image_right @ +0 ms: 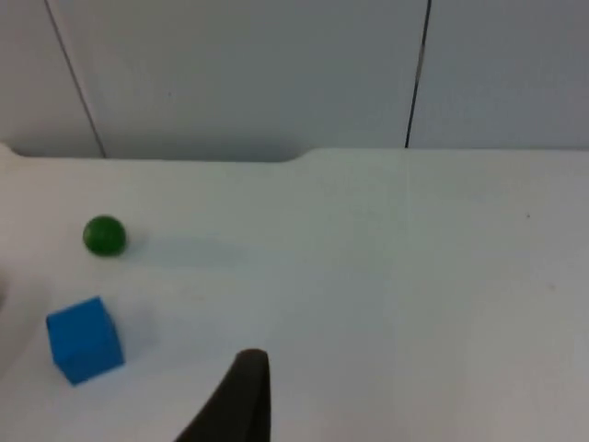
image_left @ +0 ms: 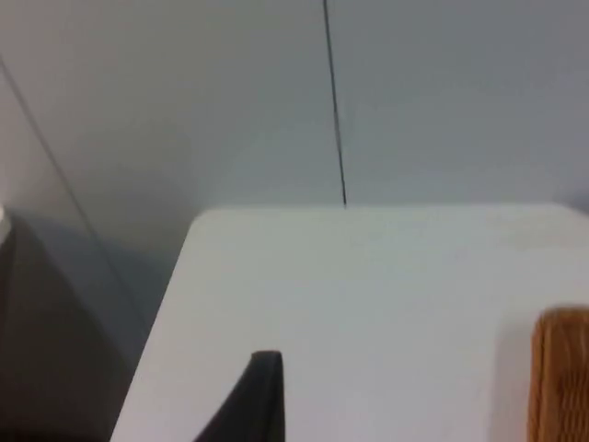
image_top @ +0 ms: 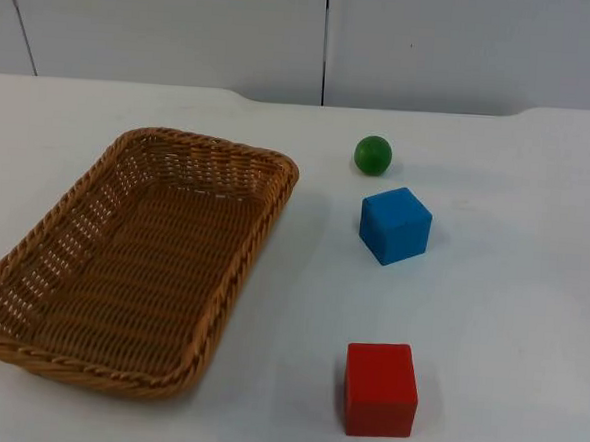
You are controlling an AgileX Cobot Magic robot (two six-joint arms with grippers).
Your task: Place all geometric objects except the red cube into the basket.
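The wicker basket [image_top: 132, 261] lies on the white table [image_top: 511, 294] toward the left arm's side, long and shallow, with nothing inside it. To its right, apart from its rim, three pieces stand in a loose column. The green ball [image_top: 373, 155] sits farthest back, near the grey wall [image_top: 187, 24]. The blue cube [image_top: 395, 225] rests just in front of the ball, near it but not touching. The red cube [image_top: 380, 389] stands well apart from the blue one, at the near edge of the table.

In the left wrist view, the left gripper [image_left: 253, 401] shows as one dark fingertip above bare table near the table's far corner, and a cut-off strip of the basket [image_left: 560, 373] stands off to one side, well apart from the fingertip. In the right wrist view, the right gripper [image_right: 239, 396] likewise shows a single dark fingertip over bare table; the blue cube [image_right: 85, 338] and the green ball [image_right: 104, 235] lie ahead of it, both apart from the fingertip, the cube the nearer of the two.

Each gripper shows one fingertip and its partner is cut off, so whether either pair is spread or pressed together cannot be told. Nothing is seen pinched at either fingertip. Most of the basket is cut off in the left wrist view.
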